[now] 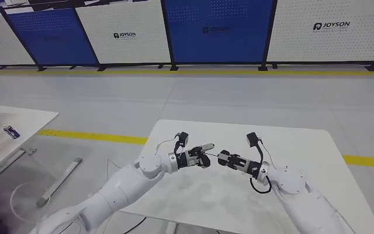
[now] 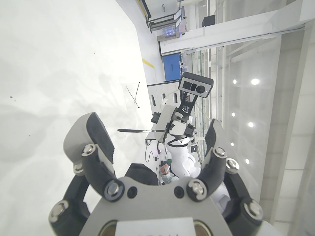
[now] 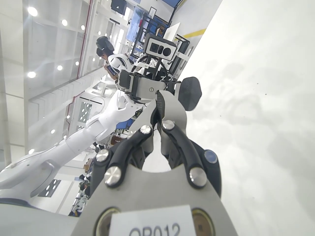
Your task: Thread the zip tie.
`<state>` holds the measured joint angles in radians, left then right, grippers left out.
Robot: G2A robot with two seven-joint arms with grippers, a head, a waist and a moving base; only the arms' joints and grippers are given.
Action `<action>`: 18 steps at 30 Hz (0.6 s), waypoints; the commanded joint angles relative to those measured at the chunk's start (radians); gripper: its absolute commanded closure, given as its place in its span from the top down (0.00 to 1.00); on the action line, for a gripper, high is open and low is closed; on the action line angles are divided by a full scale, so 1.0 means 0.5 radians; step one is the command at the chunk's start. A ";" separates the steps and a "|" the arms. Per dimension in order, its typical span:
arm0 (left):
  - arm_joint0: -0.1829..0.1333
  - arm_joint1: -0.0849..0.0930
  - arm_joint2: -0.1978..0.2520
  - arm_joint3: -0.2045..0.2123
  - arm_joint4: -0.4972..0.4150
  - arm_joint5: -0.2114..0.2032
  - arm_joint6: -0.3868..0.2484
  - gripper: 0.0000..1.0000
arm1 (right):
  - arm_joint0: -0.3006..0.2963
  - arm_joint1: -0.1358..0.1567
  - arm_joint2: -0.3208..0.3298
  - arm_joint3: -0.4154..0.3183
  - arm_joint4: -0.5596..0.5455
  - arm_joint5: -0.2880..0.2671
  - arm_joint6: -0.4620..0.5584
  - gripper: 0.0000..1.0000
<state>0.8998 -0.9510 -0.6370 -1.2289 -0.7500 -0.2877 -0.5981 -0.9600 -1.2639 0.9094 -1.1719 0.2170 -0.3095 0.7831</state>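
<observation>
Over the white table (image 1: 292,140), we find both arms extended, with their grippers facing each other tip to tip near the table's middle.

1. Left gripper (image 2: 154,126): its two fingers are spread wide and released, with nothing between the black pads. In the top view it sits just beside the right gripper, with a small gap between the two.

2. Right gripper (image 1: 224,158): its fingers are clenched together on one end of the zip tie (image 2: 137,130). The right wrist view shows its two finger pads pressed closed.

3. Zip tie: we see a thin black strap in the left wrist view. It sticks straight out from the right gripper's fingertips, off the table surface, with its free end pointing toward the left gripper's open fingers. In the top view it shows as a fine dark line bridging the gap between the grippers. We cannot tell whether the free end touches either left pad.

4. Spare zip ties (image 2: 134,95): two more black straps lie crossed over each other on the table, near its edge and well apart from both grippers.
</observation>
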 commanded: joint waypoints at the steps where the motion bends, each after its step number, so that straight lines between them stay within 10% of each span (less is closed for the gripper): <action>1: 0.014 -0.002 -0.011 -0.015 0.004 -0.007 0.033 1.00 | 0.000 0.000 0.000 0.000 0.000 0.000 0.000 0.00; 5: 0.045 -0.002 -0.049 -0.031 0.029 -0.026 0.061 1.00 | 0.000 0.000 0.000 0.000 0.000 0.000 0.000 0.00; 7: 0.055 -0.004 -0.068 -0.033 0.033 -0.022 0.063 0.68 | 0.000 0.000 0.000 0.000 0.000 0.000 0.000 0.00; 18: 0.096 -0.017 -0.145 -0.011 0.020 -0.038 -0.039 0.38 | 0.000 0.000 0.000 0.000 0.000 0.000 0.000 0.00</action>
<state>0.9460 -0.9595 -0.7047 -1.2368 -0.7369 -0.3042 -0.6112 -0.9600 -1.2639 0.9095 -1.1719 0.2169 -0.3093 0.7832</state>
